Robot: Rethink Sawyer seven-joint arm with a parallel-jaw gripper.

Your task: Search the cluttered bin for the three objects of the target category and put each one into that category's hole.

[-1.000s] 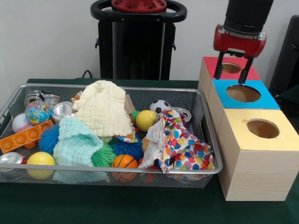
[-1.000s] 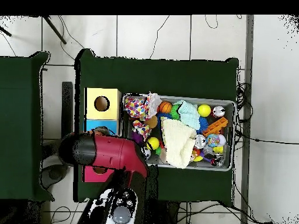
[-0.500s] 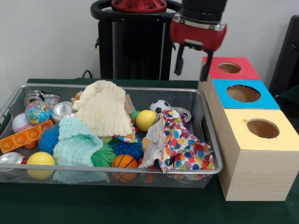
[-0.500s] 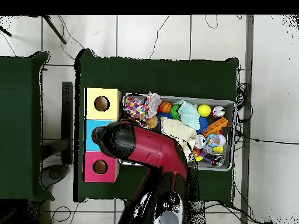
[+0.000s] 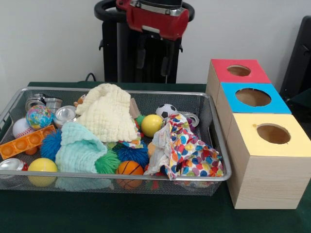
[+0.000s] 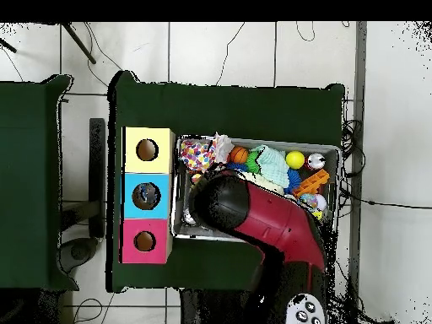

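My gripper (image 5: 153, 67) hangs open and empty above the inside of the wire bin (image 5: 121, 90), beside the cream cloth (image 5: 109, 114). The bin also holds a mint cloth (image 5: 80, 145), a dotted cloth (image 5: 187, 150), a yellow ball (image 5: 151, 124), a small soccer ball (image 5: 166, 110), a mini basketball (image 5: 129, 168), a globe ball (image 5: 39, 116) and metal cans (image 5: 64, 115). To the right stand a red box (image 5: 255, 73), a blue box (image 5: 274, 102) and a yellow box (image 5: 296, 141), each with a round hole. In the overhead view the red arm (image 6: 253, 215) hides the gripper and the bin's middle.
An orange moulded tray (image 5: 26, 141), a baseball (image 5: 22, 127), another yellow ball (image 5: 43, 165) and spiky blue (image 5: 131, 154) and green (image 5: 107, 162) balls fill the bin's left and front. The three boxes (image 6: 147, 195) stand tight against the bin's side.
The gripper has swung from above the red and blue boxes across to above the bin's inside, staying open and empty. Nothing in the bin has moved.
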